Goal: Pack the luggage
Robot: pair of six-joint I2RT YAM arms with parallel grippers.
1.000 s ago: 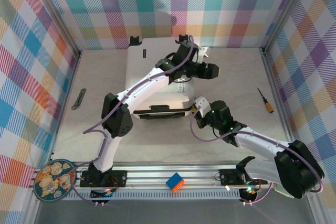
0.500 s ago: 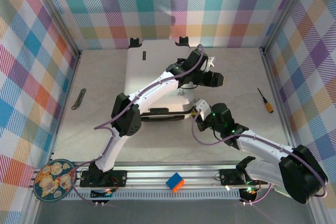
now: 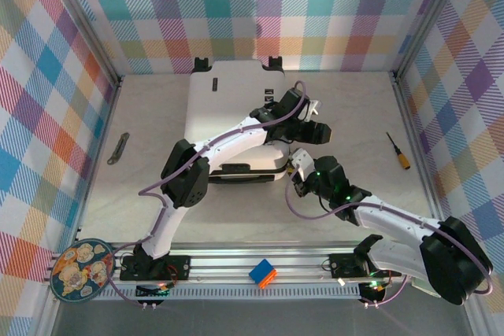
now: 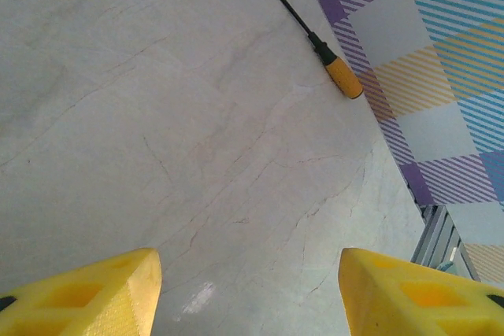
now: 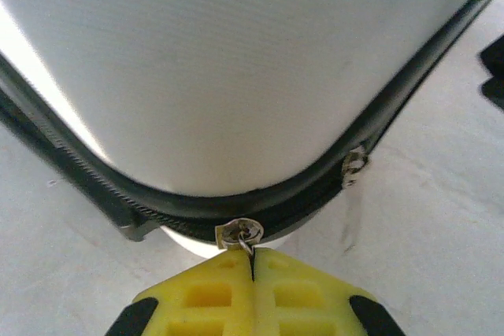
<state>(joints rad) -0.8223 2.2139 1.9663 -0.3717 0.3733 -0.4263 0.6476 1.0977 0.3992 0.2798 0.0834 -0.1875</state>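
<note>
Luggage (image 3: 224,96) lies flat — right gripper (image 5: 253,257) clamped on its zipper pull (image 5: 240,232) (left gripper (image 4: 248,273) spread apart).

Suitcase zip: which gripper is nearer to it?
Right. The right gripper is shut on a zip pull at the suitcase's near corner; the left gripper hangs open over table beside it.

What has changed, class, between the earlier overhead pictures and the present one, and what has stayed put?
The left gripper, open and empty, moved down by the right side of the luggage. The right gripper barely shifted and stays shut on the zipper pull at the near right corner. The luggage and the screwdriver stayed put.
</note>
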